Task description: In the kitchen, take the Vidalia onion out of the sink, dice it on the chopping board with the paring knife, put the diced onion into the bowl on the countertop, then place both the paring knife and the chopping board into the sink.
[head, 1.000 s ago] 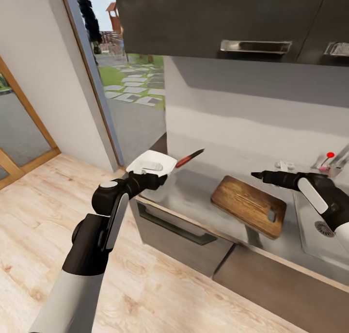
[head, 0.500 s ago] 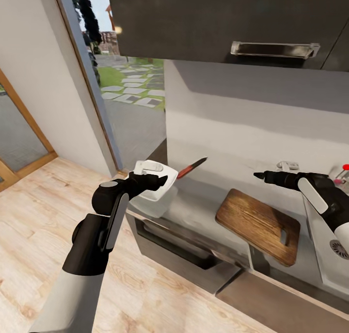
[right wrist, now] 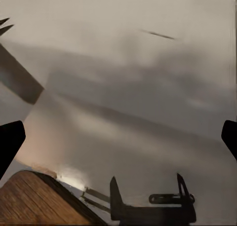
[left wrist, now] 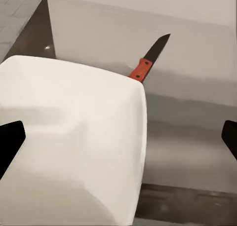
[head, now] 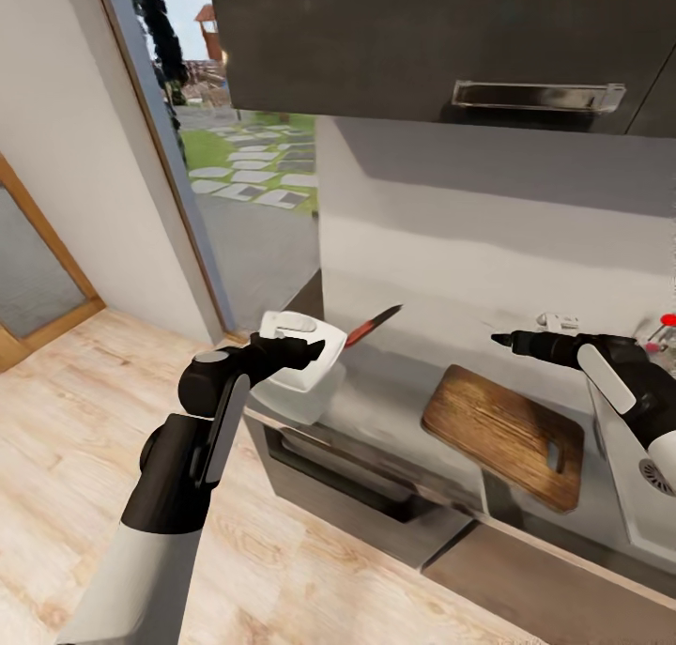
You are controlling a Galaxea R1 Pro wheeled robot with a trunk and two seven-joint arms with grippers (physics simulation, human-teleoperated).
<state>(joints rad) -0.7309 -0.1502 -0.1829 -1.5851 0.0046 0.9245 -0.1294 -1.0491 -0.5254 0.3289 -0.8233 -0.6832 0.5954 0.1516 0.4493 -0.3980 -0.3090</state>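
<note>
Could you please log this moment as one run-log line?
left gripper: above white squarish bowl | red-handled paring knife: behind bowl | brown wooden chopping board: on countertop

Black jointed arms, white forearm panels, grey elbow caps.

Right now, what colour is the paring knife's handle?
Orange-red, below a dark blade; the paring knife shows best in the left wrist view.
</note>
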